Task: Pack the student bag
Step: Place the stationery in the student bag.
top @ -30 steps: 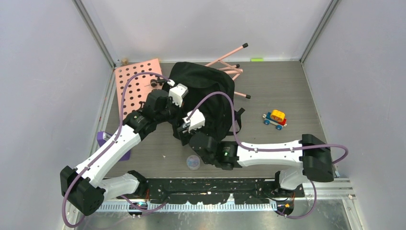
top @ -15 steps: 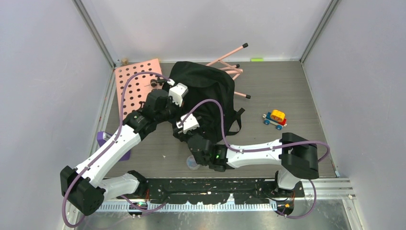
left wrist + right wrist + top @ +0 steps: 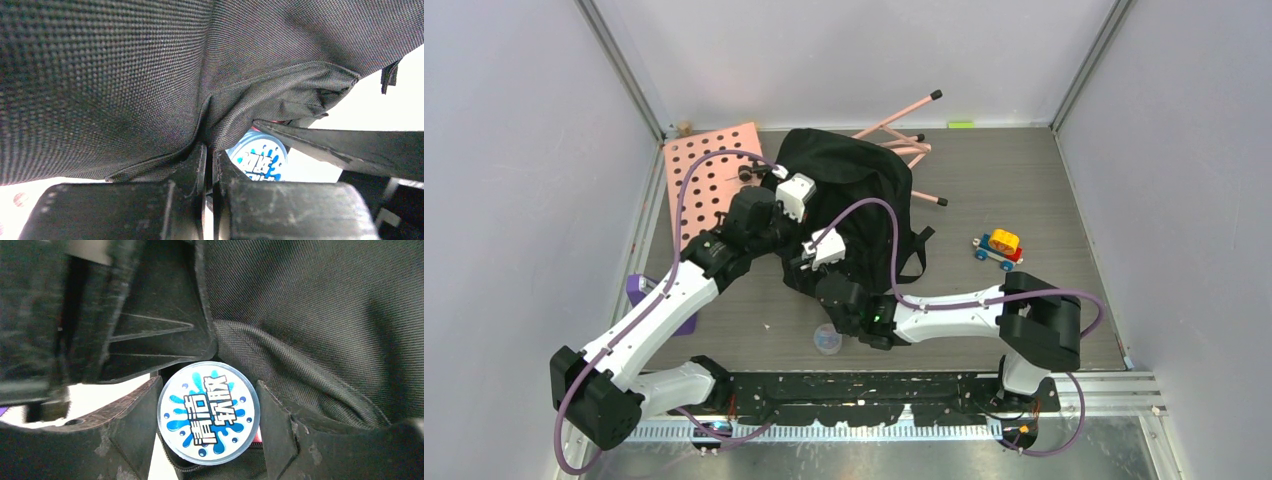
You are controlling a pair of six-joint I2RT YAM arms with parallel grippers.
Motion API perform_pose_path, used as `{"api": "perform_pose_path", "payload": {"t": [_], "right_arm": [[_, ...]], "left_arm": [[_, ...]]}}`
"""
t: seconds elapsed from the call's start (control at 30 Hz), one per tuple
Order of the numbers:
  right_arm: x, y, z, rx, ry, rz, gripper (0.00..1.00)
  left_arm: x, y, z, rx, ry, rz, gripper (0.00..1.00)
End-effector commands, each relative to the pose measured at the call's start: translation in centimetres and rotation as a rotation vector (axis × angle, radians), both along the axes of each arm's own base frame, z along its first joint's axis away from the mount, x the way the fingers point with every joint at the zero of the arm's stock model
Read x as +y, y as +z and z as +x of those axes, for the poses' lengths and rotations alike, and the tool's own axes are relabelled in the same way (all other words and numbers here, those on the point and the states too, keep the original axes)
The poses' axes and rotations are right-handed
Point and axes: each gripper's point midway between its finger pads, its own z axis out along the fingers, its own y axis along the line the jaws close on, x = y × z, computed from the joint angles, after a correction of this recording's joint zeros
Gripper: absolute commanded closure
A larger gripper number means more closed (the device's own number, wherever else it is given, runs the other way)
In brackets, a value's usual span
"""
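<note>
Bag (image 3: 864,195): black, slumped at the far middle of the table (image 3: 1044,190), between the pegboard and the toy car. It looks soft, light and floppy, so its mouth will likely sag shut unless an edge is held up. The hem or a strap should give a better hold than a loose panel.
Pegboard (image 3: 709,180): pink, far left, right by the bag; whether they touch I cannot tell.
Rack (image 3: 904,125): pink legs poke out from behind the bag's far side.
Left fingers (image 3: 200,159): pressed narrow, pinching a fold of the bag's near-left edge.
Right fingers (image 3: 808,266): clamped on the tub, just at that lifted edge.
Tub (image 3: 208,412): round, with a blue-and-white label; probably smooth and light. The drooping fabric beside it looks like the main obstacle.
Toy car (image 3: 998,248): right, well apart from the bag.
Clear cup (image 3: 827,338): near side, just beside the right arm.
</note>
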Motion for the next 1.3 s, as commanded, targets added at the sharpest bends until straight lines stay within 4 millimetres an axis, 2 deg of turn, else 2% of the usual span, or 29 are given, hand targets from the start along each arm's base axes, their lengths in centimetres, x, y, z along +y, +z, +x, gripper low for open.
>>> {"api": "perform_pose_path", "payload": {"t": [0.0, 0.07, 0.1, 0.13, 0.2, 0.27, 0.47, 0.57, 0.6, 0.63, 0.77, 0.87, 0.9, 0.93, 0.97, 1.03, 1.17, 1.27], "right_arm": [[-0.9, -1.0, 1.3, 0.072, -0.050, 0.101, 1.00], [-0.9, -1.1, 1.3, 0.077, -0.052, 0.094, 0.93], [-1.0, -0.9, 1.4, 0.077, -0.055, 0.094, 0.84], [-1.1, -0.9, 1.5, 0.077, -0.056, 0.092, 0.79], [-1.3, -0.6, 1.6, 0.076, -0.060, 0.093, 0.60], [-1.4, -0.3, 1.5, 0.074, -0.056, 0.087, 0.50], [-1.4, 1.2, 0.9, 0.089, -0.002, 0.042, 0.27], [-1.7, 2.4, 0.2, 0.109, 0.036, 0.041, 0.19], [-1.8, 2.2, -0.2, 0.126, 0.056, 0.018, 0.17], [-2.1, 2.9, -0.4, 0.126, 0.066, 0.028, 0.17], [-2.5, 3.4, -1.7, 0.173, 0.156, 0.002, 0.14], [-1.2, 3.4, -3.1, 0.227, 0.313, -0.021, 0.14], [-1.4, 2.6, -3.5, 0.256, 0.339, -0.064, 0.16], [-0.8, 2.8, -4.1, 0.277, 0.398, -0.064, 0.17], [-0.6, 1.9, -4.8, 0.310, 0.443, -0.103, 0.19], [-0.2, 1.5, -5.4, 0.348, 0.487, -0.140, 0.24], [1.0, 0.6, -6.2, 0.397, 0.540, -0.141, 0.35], [1.8, -0.1, -6.2, 0.414, 0.549, -0.136, 0.40]], "left_arm": [[-0.5, 5.0, 0.7, -0.134, 0.004, -0.108, 1.00], [-0.5, 4.9, 0.7, -0.131, 0.002, -0.108, 1.00], [-0.5, 4.9, 0.7, -0.131, 0.003, -0.108, 1.00], [-0.5, 4.9, 0.7, -0.131, 0.003, -0.108, 1.00], [-0.5, 4.8, 0.7, -0.129, 0.003, -0.106, 1.00], [-0.5, 4.8, 0.7, -0.127, 0.004, -0.104, 1.00], [-0.5, 4.7, 0.7, -0.126, 0.006, -0.103, 1.00], [-0.5, 4.8, 0.7, -0.127, 0.005, -0.102, 1.00], [-0.5, 4.8, 0.7, -0.129, 0.006, -0.102, 1.00], [-0.5, 4.8, 0.7, -0.128, 0.006, -0.103, 1.00], [-0.5, 4.8, 0.7, -0.129, 0.005, -0.105, 1.00], [-0.5, 4.8, 0.6, -0.128, 0.003, -0.105, 1.00], [-0.5, 4.8, 0.6, -0.128, 0.002, -0.106, 1.00], [-0.5, 4.8, 0.6, -0.128, 0.002, -0.106, 1.00], [-0.5, 4.9, 0.7, -0.129, 0.003, -0.106, 1.00], [-0.5, 4.8, 0.7, -0.126, 0.004, -0.104, 1.00], [-0.3, 4.7, 0.8, -0.127, 0.012, -0.096, 1.00], [-0.3, 4.4, 0.9, -0.119, 0.017, -0.087, 1.00]]}}
